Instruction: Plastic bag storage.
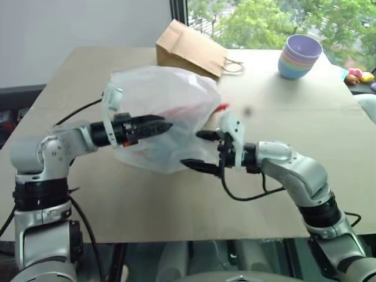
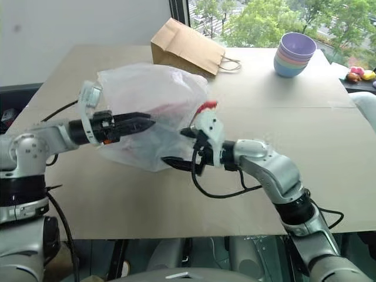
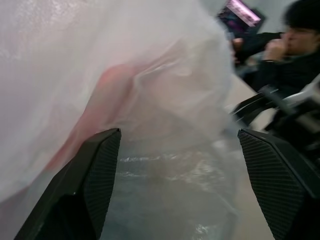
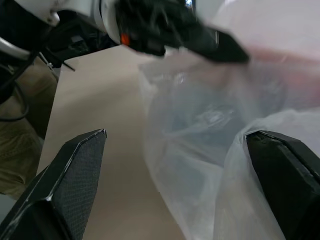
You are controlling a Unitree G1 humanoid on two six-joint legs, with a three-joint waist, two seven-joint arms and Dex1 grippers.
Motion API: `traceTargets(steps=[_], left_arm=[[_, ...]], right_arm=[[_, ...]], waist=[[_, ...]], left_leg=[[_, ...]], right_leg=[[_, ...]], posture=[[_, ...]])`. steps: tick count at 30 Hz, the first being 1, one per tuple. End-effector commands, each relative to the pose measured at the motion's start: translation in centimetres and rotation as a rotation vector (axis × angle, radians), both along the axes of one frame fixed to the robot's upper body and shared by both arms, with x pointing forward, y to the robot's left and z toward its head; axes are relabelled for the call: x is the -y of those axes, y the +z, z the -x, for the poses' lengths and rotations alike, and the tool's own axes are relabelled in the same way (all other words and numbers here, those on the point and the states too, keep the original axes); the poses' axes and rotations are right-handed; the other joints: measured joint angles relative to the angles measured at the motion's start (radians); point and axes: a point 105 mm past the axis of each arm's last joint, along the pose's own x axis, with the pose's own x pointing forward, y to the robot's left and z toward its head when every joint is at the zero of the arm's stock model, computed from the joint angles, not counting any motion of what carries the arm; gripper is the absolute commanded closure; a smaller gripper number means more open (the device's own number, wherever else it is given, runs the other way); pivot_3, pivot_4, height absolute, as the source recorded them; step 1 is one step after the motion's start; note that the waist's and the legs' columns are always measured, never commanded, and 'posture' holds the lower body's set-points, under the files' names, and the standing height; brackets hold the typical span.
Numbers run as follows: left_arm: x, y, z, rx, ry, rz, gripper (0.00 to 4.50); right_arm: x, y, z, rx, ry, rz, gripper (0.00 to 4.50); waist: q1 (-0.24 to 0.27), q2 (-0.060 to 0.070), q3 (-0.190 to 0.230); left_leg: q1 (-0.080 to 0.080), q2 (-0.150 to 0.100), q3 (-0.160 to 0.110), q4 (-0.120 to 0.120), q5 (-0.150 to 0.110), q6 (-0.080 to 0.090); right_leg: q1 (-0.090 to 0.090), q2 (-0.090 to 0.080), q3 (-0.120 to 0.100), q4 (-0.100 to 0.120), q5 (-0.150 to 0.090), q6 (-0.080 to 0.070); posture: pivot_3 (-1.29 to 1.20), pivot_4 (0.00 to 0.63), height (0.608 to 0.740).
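On table [image 1: 294,176], plastic bag [image 1: 170,97] puffed up, long axis crosswise.

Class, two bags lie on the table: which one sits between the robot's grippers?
The translucent plastic bag, puffed up at mid-table between both grippers. The brown paper bag lies flat at the far edge, away from them.

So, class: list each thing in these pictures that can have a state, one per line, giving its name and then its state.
plastic bag: puffed up and crumpled, lying on the table, between both grippers.
left gripper: open, fingers spread, bag film in front of them.
right gripper: open, fingers spread at the bag's edge.
brown paper bag: lying flat on its side, handle loose.
bowls: upright, nested in one stack.
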Motion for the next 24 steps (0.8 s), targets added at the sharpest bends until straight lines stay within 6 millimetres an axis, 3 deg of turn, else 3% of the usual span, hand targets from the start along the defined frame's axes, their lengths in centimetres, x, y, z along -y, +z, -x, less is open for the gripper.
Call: traceTargets(steps=[1,3,6,9,13,16,20,24], left_arm=[[-2.8,-1.4,-2.1,0.054,0.19,-0.186,0.58],[-3.6,-2.1,-2.9,0.069,0.244,-0.233,0.58],[-3.2,-0.7,-2.6,0.082,0.199,-0.119,0.58],[-2.3,1.6,-0.7,0.059,0.069,0.066,0.58],[-2.4,2.6,0.2,0.075,0.025,0.106,0.58],[-1.4,3.4,0.4,0.097,-0.022,0.126,0.58],[-0.8,4.4,0.1,0.126,-0.035,0.144,0.58],[-0.1,5.2,-0.7,0.164,-0.029,0.154,0.58]], right_arm=[[0.8,1.9,0.5,0.033,0.045,-0.042,0.0],[0.6,1.7,1.2,0.021,0.085,-0.034,0.0],[1.1,1.7,1.0,0.054,0.055,-0.007,0.0],[3.2,1.3,-0.8,0.146,-0.103,0.093,0.0],[6.6,-0.5,-1.8,0.281,-0.253,0.306,0.0],[8.0,-1.5,-2.1,0.32,-0.307,0.39,0.0],[9.0,-2.0,-1.8,0.31,-0.327,0.412,0.0],[10.1,-2.7,-3.5,0.252,-0.441,0.383,0.0]], waist=[[0.011,0.0,0.0],[0.014,0.0,0.0],[0.018,0.0,0.0],[0.019,0.0,0.0],[0.022,0.0,0.0],[0.022,0.0,0.0],[0.021,-0.001,0.0],[0.022,-0.001,0.0]], left_leg=[[0.0,0.0,-0.001,0.0,0.0,0.0],[0.0,0.0,-0.001,0.0,0.0,0.0],[-0.002,0.0,0.0,0.0,0.0,0.0],[-0.002,0.0,0.0,0.0,0.0,0.0],[-0.002,-0.001,0.0,0.0,0.0,0.0],[-0.001,-0.001,0.0,0.0,0.0,0.0],[-0.001,-0.001,0.001,0.0,0.0,0.0],[-0.001,0.0,0.0,0.0,0.0,0.0]], right_leg=[[0.0,0.0,-0.001,0.0,0.0,0.0],[0.001,-0.001,-0.001,-0.001,0.0,0.0],[0.0,-0.001,-0.001,-0.002,0.0,-0.001],[0.0,-0.001,-0.001,-0.002,0.0,0.0],[0.0,-0.001,-0.001,-0.002,-0.001,0.001],[0.0,-0.001,-0.001,-0.002,-0.002,0.003],[0.0,-0.001,0.0,-0.001,-0.002,0.003],[0.0,-0.001,0.0,-0.001,-0.002,0.002]], posture=[[0.0,0.15,0.74],[0.0,0.15,0.74],[0.0,0.15,0.74],[0.0,0.15,0.74],[0.0,0.15,0.74],[0.0,0.15,0.74],[0.0,0.15,0.74],[0.0,0.15,0.74]])
